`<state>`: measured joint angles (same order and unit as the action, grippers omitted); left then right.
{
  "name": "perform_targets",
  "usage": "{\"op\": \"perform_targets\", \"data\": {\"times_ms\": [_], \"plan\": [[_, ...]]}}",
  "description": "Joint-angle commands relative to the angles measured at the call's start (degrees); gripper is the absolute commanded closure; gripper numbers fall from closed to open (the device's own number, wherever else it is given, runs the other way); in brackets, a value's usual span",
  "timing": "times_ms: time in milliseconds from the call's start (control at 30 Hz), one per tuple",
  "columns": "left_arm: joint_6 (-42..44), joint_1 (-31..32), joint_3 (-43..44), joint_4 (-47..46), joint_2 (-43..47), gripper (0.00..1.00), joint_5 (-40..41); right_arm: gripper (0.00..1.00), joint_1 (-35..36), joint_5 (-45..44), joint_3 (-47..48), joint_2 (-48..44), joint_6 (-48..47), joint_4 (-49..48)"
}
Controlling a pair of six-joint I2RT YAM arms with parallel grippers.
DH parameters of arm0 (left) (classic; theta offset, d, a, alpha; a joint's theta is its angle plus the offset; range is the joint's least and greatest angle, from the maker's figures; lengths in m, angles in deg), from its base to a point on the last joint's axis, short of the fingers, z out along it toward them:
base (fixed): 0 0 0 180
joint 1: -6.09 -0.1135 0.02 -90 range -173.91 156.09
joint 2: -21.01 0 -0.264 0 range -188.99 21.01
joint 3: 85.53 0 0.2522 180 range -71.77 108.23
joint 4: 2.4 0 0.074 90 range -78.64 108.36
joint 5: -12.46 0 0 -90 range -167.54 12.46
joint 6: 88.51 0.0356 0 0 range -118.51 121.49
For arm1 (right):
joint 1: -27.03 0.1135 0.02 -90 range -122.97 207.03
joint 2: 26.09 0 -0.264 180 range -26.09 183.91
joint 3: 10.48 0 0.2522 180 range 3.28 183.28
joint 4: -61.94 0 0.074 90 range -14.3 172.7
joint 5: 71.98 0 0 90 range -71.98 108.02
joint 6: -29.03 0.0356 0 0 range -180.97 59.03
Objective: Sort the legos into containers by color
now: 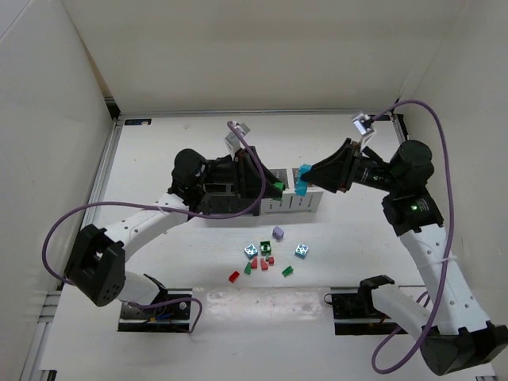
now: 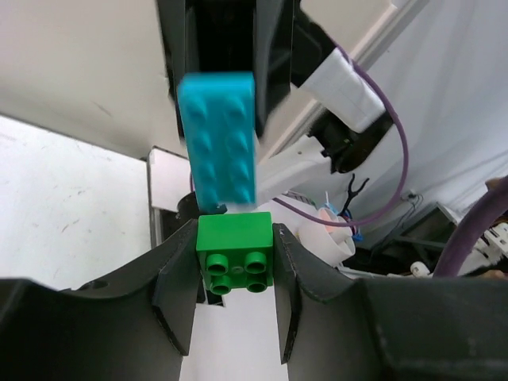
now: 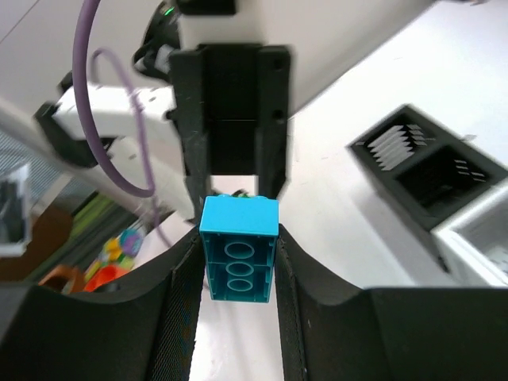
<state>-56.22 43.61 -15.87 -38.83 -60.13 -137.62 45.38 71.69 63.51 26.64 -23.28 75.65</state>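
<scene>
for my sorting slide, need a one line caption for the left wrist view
Left claw grips a green lego; the right claw holds a light blue lego close in front.

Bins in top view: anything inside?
Can't tell: left gripper and right gripper cover the bins; only parts of the black and white bins show. They hold a green brick and a blue brick.

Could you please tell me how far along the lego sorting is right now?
Done: cannot tell; what the bins hold is hidden. In hand: the left gripper holds a green brick, the right gripper a light blue brick, both by the bins. Left: about ten loose bricks lie in front of them.
</scene>
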Motion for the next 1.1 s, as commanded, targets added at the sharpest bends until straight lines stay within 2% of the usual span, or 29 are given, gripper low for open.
{"op": "perform_targets", "data": {"times_ms": [0, 67, 133, 167, 200, 233, 267, 300, 333, 367, 467, 600, 800, 967, 1067], "plan": [[0.4, -2.97, -2.37, 0.17, 4.94, 0.65, -0.13, 1.0, -4.54, 0.29, 1.56, -2.72, -1.57, 2.86], [3.47, -4.64, -3.34, 4.37, 6.87, 0.65, 0.74, 1.0, -8.23, 0.64, 1.12, -3.25, -1.66, 3.74], [8.91, -5.35, -3.25, 13.16, 9.93, 0.65, 2.06, 1.0, -11.65, 1.7, 0.86, -4.21, -2.18, 5.15], [14.68, -5.7, -2.73, 26.85, 11.0, 0.65, 5.2, 1.0, -12.45, 1.88, 0.25, -4.39, -2.1, 5.41], [22.39, -5.61, -0.81, 33.69, 13.53, 0.65, 7.14, 1.0, -13.77, 2.05, -0.02, -5.0, -2.44, 6.46], [26.38, -5.35, 2.69, 40.72, 14.25, 0.65, 13.95, 1.0, -14.91, 1.79, -0.11, -5.27, -2.88, 7.25], [30.34, -3.44, 4.55, 61.5, 14.87, 0.65, 23.68, 1.0, -15.27, 1.27, -0.2, -5.36, -3.32, 8.13], [37.69, -2.28, 8.14, 66.49, 15.57, 0.64, 29.17, 1.0, -15.71, 0.48, -0.28, -5.44, -4.98, 10.14], [38.81, -0.45, 10.17, 69.94, 15.66, 0.64, 39.84, 1.0, -15.8, -0.14, -0.11, -5.36, -6.91, 12.6], [39.6, 0.36, 10.89, 75.8, 15.67, 0.64, 44.82, 1.0, -15.71, -2.15, 0.06, -5.7, -7.89, 15.41], [39.08, 0.19, 11.69, 77.96, 15.58, 0.64, 52.22, 1.0, -15.71, -6.29, -0.02, -6.15, -11.75, 19.72], [37.33, 0.89, 14.5, 83.67, 10.67, 0.67, 59.8, 1.0, -16.33, -9.8, -0.11, -6.15, -13.69, 22.99], [37.06, 0.89, 16.87, 83.67, 0.22, 0.67, 59.9, 1.0, -17.73, -10.52, 0.94, -4.4, -16.33, 26.94], [37.41, 0.89, 18.98, 84.47, -2.35, 0.67, 64.64, 1.0, -17.65, -10.43, 0.86, -3.86, -16.51, 27.48], [37.32, 0.8, 20.65, 86.4, -4.81, 0.62, 66.75, 1.0, -17.65, -10.43, 1.03, -3.42, -16.6, 27.39]]}}
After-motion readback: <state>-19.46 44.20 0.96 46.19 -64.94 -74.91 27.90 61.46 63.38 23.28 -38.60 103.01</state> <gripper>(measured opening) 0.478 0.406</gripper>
